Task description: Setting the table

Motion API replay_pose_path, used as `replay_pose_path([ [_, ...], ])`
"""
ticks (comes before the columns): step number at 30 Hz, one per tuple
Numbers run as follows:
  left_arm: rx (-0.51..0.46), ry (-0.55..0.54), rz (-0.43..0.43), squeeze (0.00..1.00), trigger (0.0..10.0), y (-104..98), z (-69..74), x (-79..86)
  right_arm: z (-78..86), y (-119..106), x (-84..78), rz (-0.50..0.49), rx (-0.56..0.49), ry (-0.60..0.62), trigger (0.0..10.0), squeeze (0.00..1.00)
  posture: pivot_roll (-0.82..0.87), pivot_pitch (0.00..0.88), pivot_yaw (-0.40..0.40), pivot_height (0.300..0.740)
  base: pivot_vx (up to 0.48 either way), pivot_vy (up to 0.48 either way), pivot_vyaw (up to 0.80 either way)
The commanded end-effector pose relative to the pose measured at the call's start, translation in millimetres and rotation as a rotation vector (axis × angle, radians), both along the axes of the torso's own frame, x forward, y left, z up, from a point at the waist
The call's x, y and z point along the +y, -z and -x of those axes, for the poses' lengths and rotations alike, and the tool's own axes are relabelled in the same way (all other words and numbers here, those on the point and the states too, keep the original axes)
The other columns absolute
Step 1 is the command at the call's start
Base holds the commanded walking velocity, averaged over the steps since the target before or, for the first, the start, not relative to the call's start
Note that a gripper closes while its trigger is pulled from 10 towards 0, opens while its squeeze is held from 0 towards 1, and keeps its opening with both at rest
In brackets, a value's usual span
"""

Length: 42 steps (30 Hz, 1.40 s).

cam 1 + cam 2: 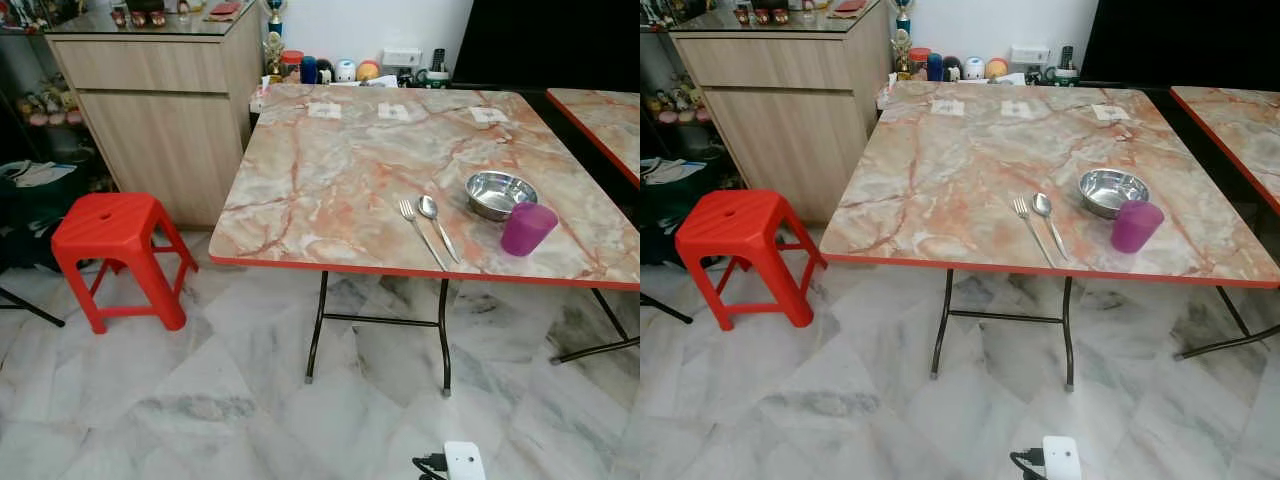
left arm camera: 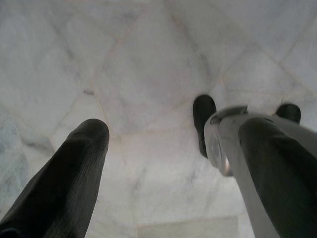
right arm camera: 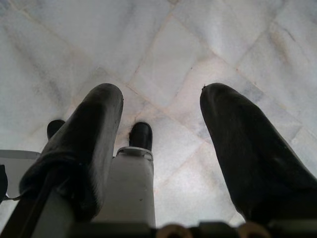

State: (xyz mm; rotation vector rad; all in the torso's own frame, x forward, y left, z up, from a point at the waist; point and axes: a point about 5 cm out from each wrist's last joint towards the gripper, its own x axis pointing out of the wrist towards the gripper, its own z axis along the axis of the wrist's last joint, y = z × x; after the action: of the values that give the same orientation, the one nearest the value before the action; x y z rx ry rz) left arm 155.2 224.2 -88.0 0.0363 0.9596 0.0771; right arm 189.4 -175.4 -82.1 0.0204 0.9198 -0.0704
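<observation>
The bench (image 1: 330,190), a folding one with a marbled orange-veined top and a red edge, carries one place setting near its front right: a steel bowl (image 1: 499,194), a purple cup (image 1: 527,229) just in front of it toward the edge, and a fork (image 1: 420,232) and spoon (image 1: 437,225) lying side by side just to the bowl's left, handles pointing at the front edge.

Both arms hang down, aimed at the pale marble floor (image 1: 200,400). The left pincer (image 2: 171,148) is open with nothing between its fingers, and the right pincer (image 3: 161,119) is likewise spread and empty.

As I judge it, this one place looks laid and nothing is in hand, so the step is a standing-off one: either the task is near done or more pieces must be fetched. Any next move calls for walking up to the bench first, since the robot stands back from it.

The cup and the cutlery handles sit close to the red front edge, so a reach there should be gentle. The left and back of the top are bare. A red plastic stool (image 1: 118,255) stands off the left corner beside a wooden cabinet (image 1: 160,110); a second marbled bench (image 1: 605,115) lies close on the right.
</observation>
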Motion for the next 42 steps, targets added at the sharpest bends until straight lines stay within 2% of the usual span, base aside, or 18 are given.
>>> replay_pose_path([
  [1, 0.015, -0.01, 0.006, 0.0, 10.0, 0.7, -0.1, -0.6, 2.5, 1.1, -1.2, 0.0, 0.007, 0.007, 10.0, 0.0, -0.01, 0.06, -0.007, 0.74, 0.0, 0.0, 0.0],
  [10, 0.004, -0.005, 0.009, 0.0, 10.0, -0.6, -7.5, -7.8, 2.3, 1.1, -0.6, 0.001, 0.008, -0.003, 10.0, 0.0, -0.01, 0.068, -0.006, 0.74, 0.0, 0.0, 0.0],
  [13, 0.0, -0.002, 0.01, 0.0, 10.0, -1.3, -10.3, -9.9, 2.1, 1.0, -0.5, 0.001, 0.007, -0.007, 10.0, 0.0, -0.01, 0.07, -0.006, 0.74, 0.3, 0.0, 0.0],
  [18, -0.017, 0.003, 0.01, 0.0, 10.0, -6.0, -22.9, -12.7, 1.1, 0.4, -0.5, 0.012, 0.004, -0.032, 10.0, 0.0, -0.01, 0.073, -0.006, 0.74, 0.324, 0.0, 0.1],
  [26, -0.023, 0.004, 0.009, 0.0, 10.0, -7.3, -26.2, -13.5, 0.9, 0.3, -0.8, 0.009, 0.002, -0.023, 10.0, 0.0, -0.01, 0.076, -0.008, 0.74, 0.349, 0.0, 0.25],
  [34, -0.028, 0.0, 0.008, 0.0, 10.0, -7.4, -26.7, -14.4, -0.4, -0.7, -0.8, 0.007, -0.015, -0.028, 10.0, 0.0, -0.01, 0.078, -0.01, 0.74, 0.217, 0.0, 0.0],
  [38, -0.024, -0.001, 0.006, 0.0, 10.0, -5.9, -21.5, -11.1, -2.9, -2.9, -0.3, -0.005, -0.056, -0.029, 10.0, 0.0, -0.01, 0.08, -0.011, 0.74, 0.0, 0.0, 0.0],
  [42, -0.012, -0.008, 0.01, 0.0, 10.0, -1.8, -9.3, -7.2, -5.2, -5.1, 0.3, -0.011, -0.091, -0.046, 10.0, 0.0, -0.01, 0.082, -0.015, 0.74, 0.0, 0.0, 0.0],
])
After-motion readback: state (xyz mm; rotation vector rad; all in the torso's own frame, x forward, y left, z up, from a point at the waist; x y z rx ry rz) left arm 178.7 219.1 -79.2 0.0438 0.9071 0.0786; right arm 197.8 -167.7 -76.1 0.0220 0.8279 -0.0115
